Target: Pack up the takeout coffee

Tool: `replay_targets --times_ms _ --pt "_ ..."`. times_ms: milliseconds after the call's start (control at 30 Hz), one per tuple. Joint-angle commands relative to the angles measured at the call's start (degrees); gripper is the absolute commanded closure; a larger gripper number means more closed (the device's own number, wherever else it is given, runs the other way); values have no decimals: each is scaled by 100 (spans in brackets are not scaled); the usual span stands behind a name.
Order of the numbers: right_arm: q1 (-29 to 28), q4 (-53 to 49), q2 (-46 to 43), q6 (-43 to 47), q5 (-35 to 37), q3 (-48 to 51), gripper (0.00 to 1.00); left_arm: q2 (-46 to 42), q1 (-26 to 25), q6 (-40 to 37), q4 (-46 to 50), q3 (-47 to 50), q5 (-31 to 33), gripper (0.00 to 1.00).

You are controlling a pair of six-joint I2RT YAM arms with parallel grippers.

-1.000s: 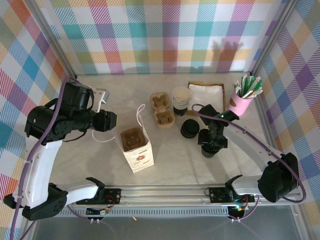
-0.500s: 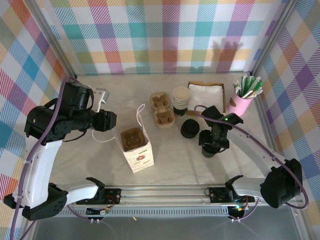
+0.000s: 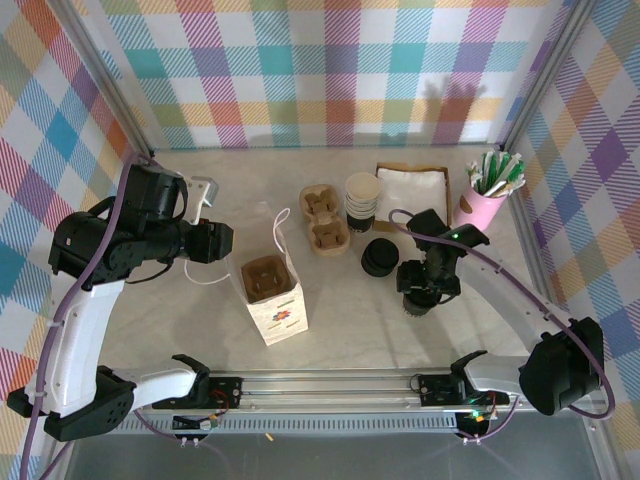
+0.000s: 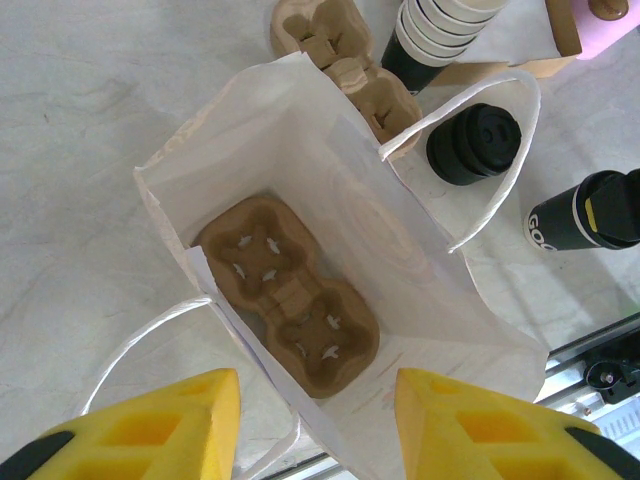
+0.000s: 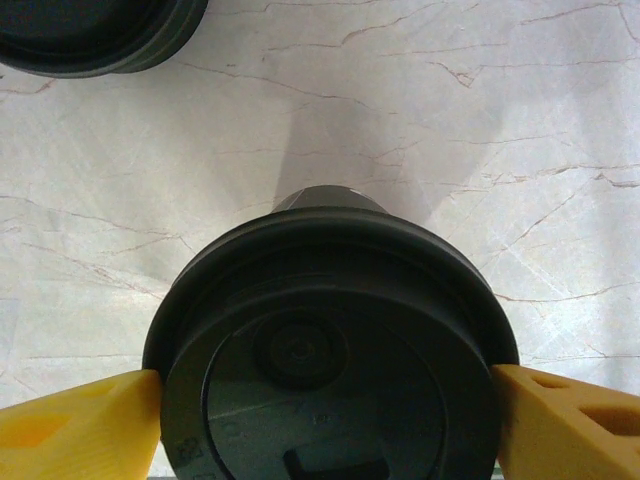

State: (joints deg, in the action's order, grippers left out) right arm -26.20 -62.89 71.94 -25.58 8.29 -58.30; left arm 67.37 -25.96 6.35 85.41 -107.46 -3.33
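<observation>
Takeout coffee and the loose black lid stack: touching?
Apart. The right wrist view shows a strip of bare table between the lid stack and the takeout coffee.

Bare surface lies open at lower centre between the paper bag and the takeout coffee. The stack of loose lids crowds the coffee's upper left, with the cup stack and spare carriers behind it. The bag's mouth gapes wide; a cup carrier covers its floor.

A white paper bag stands open on the tabletop with a cardboard carrier inside, near spare carriers, stacked lidless cups, loose black lids, a napkin tray and a pink holder.
</observation>
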Motion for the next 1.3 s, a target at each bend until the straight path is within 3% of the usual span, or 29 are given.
replay_targets --times_ms 0,267,433,867,1267 --pt "44 -261 198 223 -481 94 16 -59 52 -38 55 -99 34 55" --pt "71 -371 295 218 -420 -27 16 -73 53 -21 20 -80 34 55" --pt "71 -507 235 68 -301 -28 22 -84 49 -31 38 -70 34 55" --pt "53 -808 435 -1394 -2 -191 29 -110 54 -20 -40 -38 26 55" --pt "-96 -969 602 -1447 120 -384 17 -154 47 -28 -23 -12 26 55"
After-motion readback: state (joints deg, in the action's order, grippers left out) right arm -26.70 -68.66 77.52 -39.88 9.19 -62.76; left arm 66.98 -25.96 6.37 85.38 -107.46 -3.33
